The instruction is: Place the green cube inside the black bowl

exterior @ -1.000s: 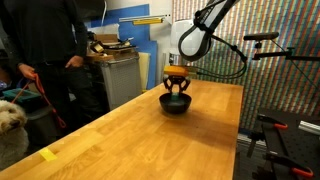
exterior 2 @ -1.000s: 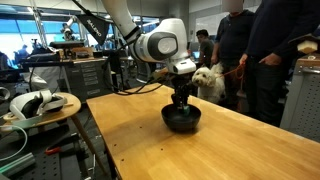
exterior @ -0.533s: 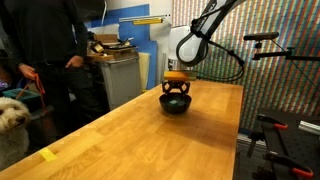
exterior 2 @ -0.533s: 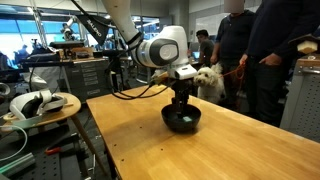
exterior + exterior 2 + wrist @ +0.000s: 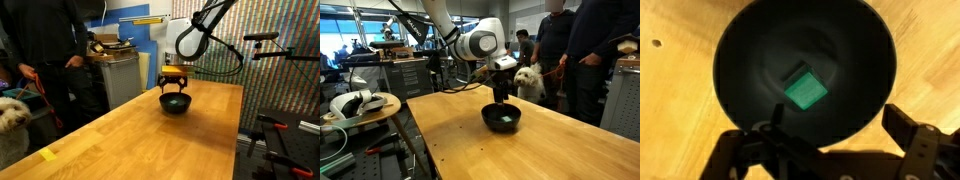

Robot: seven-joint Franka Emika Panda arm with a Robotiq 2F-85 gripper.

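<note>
One small green cube (image 5: 804, 90) is lying on the floor of the black bowl (image 5: 862, 70), a little off centre and turned at an angle, as the wrist view is showing it. Nothing is touching it. The gripper (image 5: 838, 128) is hanging spread above the bowl, its two fingers (image 5: 902, 125) standing well apart at the lower edge of that view with only air between them, so it is grasping nothing. In both exterior views the arm is holding the gripper just over the bowl, which is sitting on the wooden table (image 5: 150, 140) towards its far end.

Judging from this, the placing is looking done, and a clean retreat is all that is remaining. The main risk is coming from the fingertips, which are appearing to sit close above the rim. A sideways pull before any lift would be catching that rim and dragging or tipping the shallow bowl, and the light cube could be sliding out. A straight rise first would be avoiding that. A second risk is lying beside the table, where people (image 5: 590, 60) and a white dog (image 5: 528, 78) are standing close: a knock against the table, or a wide swing of the arm towards them, would be causing trouble
</note>
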